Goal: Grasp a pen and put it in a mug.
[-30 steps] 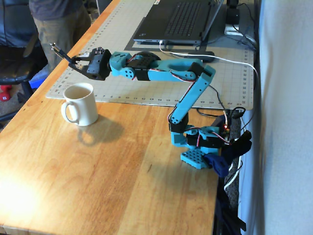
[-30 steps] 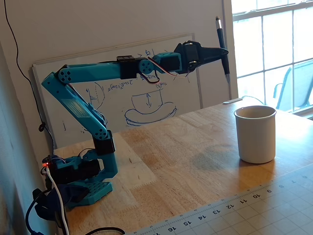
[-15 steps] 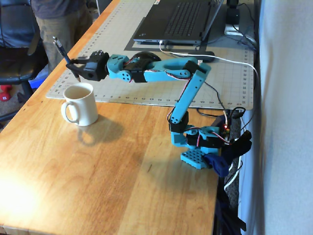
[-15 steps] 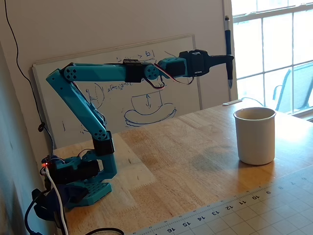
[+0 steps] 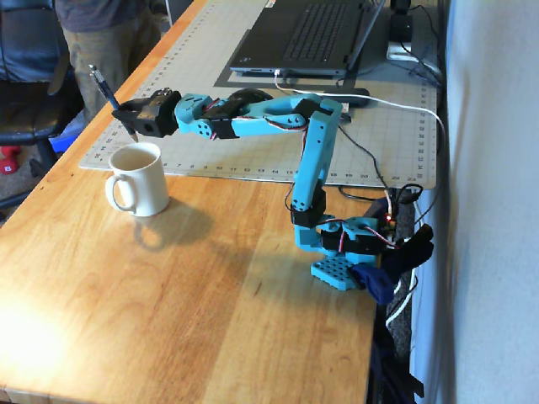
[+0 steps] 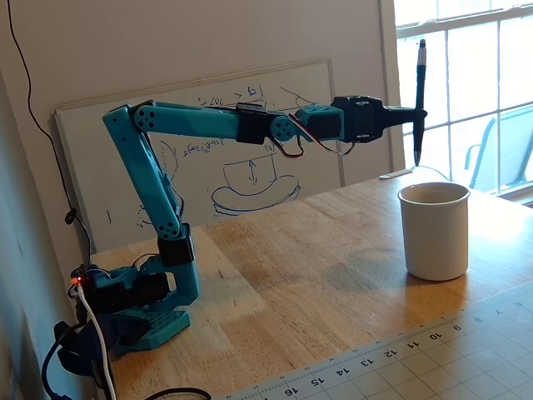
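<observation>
My gripper (image 5: 126,112) is shut on the slim black pen (image 5: 104,87) and holds it nearly upright, tip down. In the other fixed view the gripper (image 6: 415,115) grips the pen (image 6: 420,79) near its middle, with the tip a little above the rim level of the cream-white mug (image 6: 434,230), just behind or to the left of it. The mug (image 5: 139,179) stands upright on the wooden table, handle toward the left front in a fixed view. The pen's tip hangs close over the mug's far rim; it is not inside.
A grey cutting mat (image 5: 253,126) lies behind the mug, with an open laptop (image 5: 307,38) on it. A person (image 5: 101,34) stands at the table's far left corner. The arm's base (image 5: 341,252) is clamped at the right edge. A whiteboard (image 6: 241,150) leans against the wall.
</observation>
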Robot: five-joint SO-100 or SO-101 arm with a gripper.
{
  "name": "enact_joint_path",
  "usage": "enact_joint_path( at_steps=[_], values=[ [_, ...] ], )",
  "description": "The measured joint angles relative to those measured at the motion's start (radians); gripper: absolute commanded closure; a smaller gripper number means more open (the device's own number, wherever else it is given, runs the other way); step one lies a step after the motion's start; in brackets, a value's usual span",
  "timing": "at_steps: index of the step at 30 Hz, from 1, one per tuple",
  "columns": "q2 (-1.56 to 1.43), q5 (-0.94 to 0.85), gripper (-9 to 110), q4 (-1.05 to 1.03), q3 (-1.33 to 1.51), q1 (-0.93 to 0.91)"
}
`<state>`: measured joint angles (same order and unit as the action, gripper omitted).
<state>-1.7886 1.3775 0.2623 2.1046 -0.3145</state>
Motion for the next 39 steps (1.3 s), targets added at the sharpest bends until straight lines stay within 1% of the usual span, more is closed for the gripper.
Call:
enact_joint_path(
  at_steps=[19, 25, 39],
  values=[
    [0.153, 0.000, 97, 0.000, -0.038, -0.021],
    [0.158, 0.000, 92, 0.000, -0.038, -0.021],
    [0.156, 0.000, 92, -0.003, -0.040, -0.020]
  ],
)
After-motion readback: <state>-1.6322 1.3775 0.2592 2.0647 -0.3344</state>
